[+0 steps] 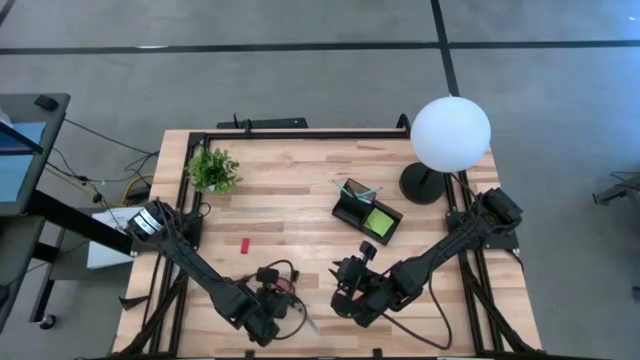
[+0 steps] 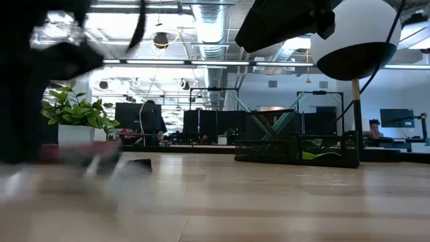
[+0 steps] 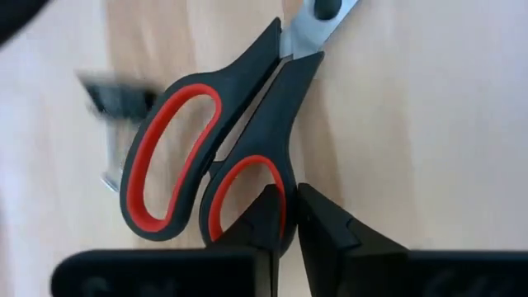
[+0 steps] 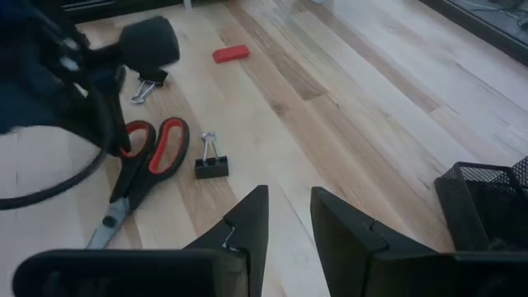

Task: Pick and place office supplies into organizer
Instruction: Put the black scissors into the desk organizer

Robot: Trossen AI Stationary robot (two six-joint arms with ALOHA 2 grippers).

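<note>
The organizer [image 1: 366,211] already held pens [image 1: 356,187] and a green pad [image 1: 379,221]. Scissors [image 3: 216,157], two clips [image 4: 211,159] and a red block [image 1: 245,244] lay on the near table. The left gripper [image 3: 289,216] pinched a scissor handle; the right gripper [image 4: 289,216] hovered spread (idle). No writing was legible.

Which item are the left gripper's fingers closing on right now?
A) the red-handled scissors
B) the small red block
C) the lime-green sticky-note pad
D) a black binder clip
A: in the left wrist view the left gripper has its fingers pinched on the handle loop of the red-handled scissors.
</note>
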